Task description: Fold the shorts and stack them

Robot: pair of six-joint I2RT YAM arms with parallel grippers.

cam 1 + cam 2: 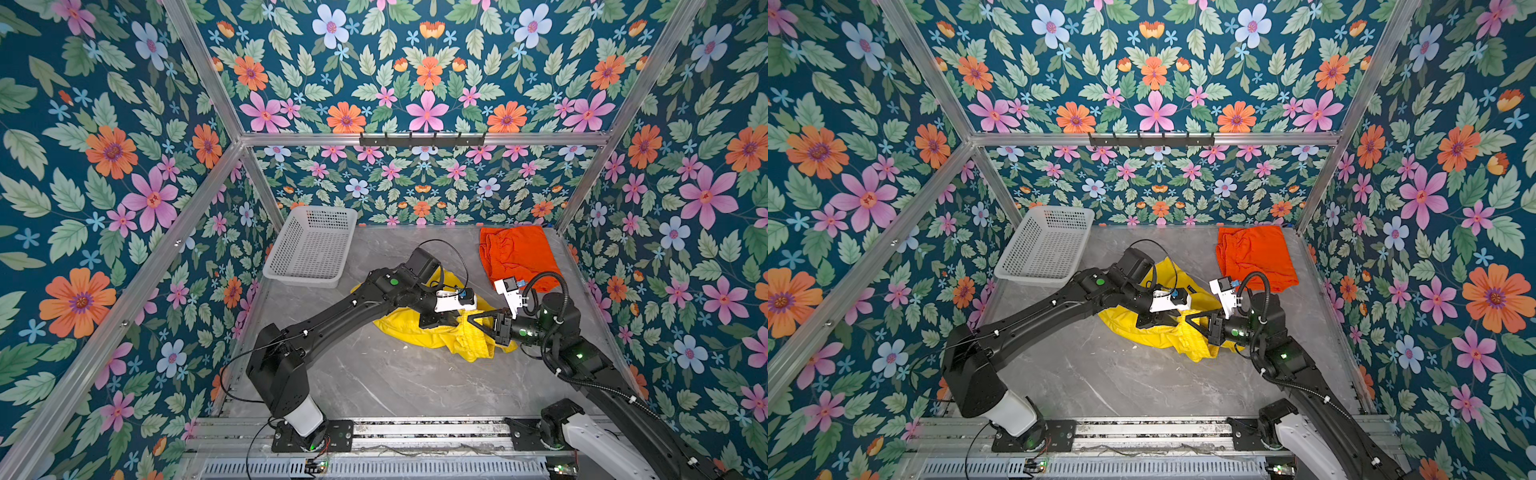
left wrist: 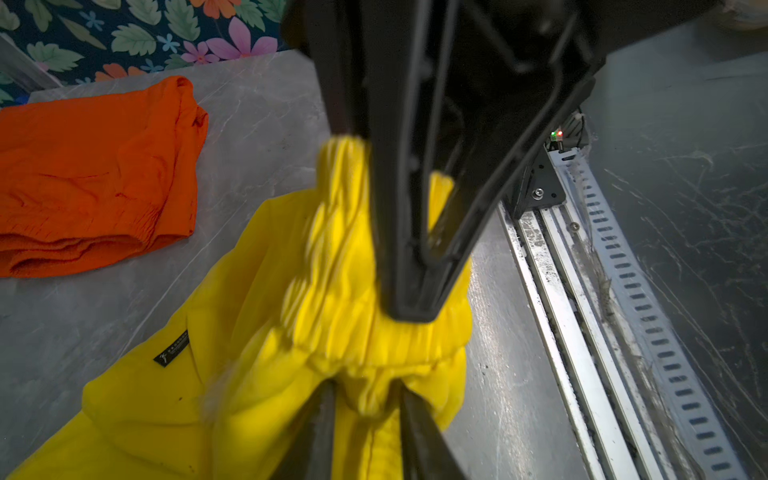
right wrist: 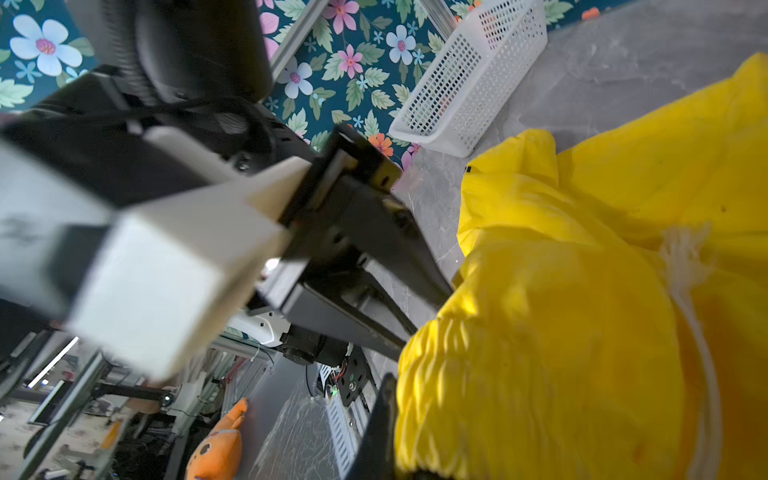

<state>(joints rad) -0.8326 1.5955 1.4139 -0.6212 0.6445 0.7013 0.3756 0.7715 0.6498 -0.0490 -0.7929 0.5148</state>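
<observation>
**Near edge open, middle blocked**

The table (image 1: pixel 374 374) is bare along its near edge. Yellow shorts (image 1: pixel 409 330) fill the middle, where the left gripper (image 1: pixel 456 322) and right gripper (image 1: pixel 473 319) meet. A basket (image 1: pixel 291 237) blocks the far left corner and orange shorts (image 1: pixel 515 253) the far right, with a bare gap between.

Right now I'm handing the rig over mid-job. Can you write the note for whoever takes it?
Left gripper: jaws apart around the waistband of the yellow shorts; it looks released.
Right gripper: shut on the same waistband, just beside the left.
Yellow shorts: crumpled mid-table, unfolded.
Orange shorts: look folded, lying flat at the table's far right corner.
White perforated basket: far left, apparently empty.
Done: the orange pair.
Left: fold the yellow pair and stack it on the orange.
</observation>
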